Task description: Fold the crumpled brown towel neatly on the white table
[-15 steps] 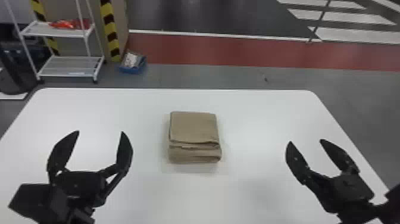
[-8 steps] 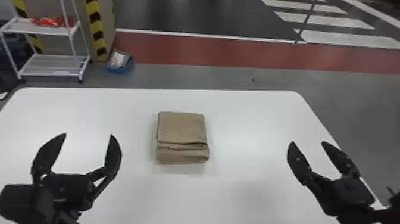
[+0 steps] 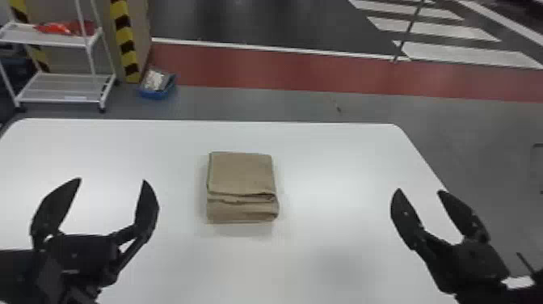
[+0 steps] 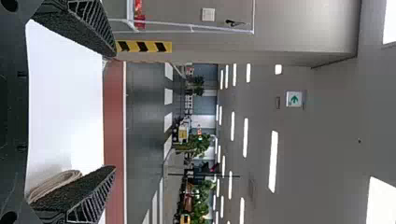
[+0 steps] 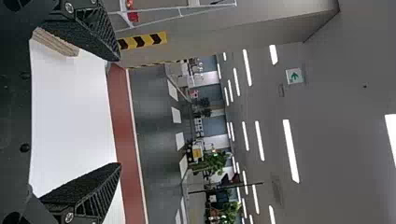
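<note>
Left gripper (image 3: 112, 179): fingers wide apart, empty, touching nothing. Brown towel (image 3: 242, 174): a layered block on the white table (image 3: 331, 157), apart to that gripper's right, unmoved; folding looks finished. Right gripper (image 3: 420, 190): fingers apart, empty, now somewhat farther outward from the towel, which suggests withdrawal, not another fold.

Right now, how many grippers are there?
2. The left gripper is open, left of the folded towel; the right gripper is open, right of it, near the right edge of the table.
</note>
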Tool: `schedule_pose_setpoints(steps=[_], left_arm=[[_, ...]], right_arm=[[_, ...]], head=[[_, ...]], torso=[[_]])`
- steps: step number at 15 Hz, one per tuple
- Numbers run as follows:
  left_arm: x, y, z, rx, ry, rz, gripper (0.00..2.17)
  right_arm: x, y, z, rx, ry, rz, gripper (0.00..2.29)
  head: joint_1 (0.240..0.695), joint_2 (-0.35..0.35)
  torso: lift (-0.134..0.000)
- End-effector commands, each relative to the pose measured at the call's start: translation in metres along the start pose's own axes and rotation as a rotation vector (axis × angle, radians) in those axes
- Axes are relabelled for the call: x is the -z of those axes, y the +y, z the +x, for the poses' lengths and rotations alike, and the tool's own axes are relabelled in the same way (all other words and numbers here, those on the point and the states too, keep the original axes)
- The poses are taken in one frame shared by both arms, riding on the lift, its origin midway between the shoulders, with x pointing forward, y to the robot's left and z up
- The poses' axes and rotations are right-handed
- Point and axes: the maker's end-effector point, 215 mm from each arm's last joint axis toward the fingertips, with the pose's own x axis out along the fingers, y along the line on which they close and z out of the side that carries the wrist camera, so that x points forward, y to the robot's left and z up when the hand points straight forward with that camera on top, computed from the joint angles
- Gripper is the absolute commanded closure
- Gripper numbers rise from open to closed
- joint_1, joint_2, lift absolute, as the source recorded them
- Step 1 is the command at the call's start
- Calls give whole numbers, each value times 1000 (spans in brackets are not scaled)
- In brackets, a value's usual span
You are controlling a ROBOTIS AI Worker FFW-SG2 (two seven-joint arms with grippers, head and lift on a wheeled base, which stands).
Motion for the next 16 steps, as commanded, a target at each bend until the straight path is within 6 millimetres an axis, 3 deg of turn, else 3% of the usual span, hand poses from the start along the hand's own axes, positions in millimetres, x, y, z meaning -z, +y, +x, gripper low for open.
schedule_pose_setpoints(steps=[1,8,10,16], left_arm=[[0,0,-1,1,0,-1,22],[-2,-1,-1,6,9,-16,22],[18,-5,-1,21,90,-1,22],[12,-8,0,25,81,-9,22]], right_arm=[[-3,1,-1,1,-5,-1,93],[-4,2,0,3,-6,1,97],[-4,1,-1,4,-5,1,97],[-12,1,-2,6,-34,10,97]], head=[[695,-191],[695,-192],[695,-193],[695,-200]], torso=[[-124],[-124],[-124],[-124]])
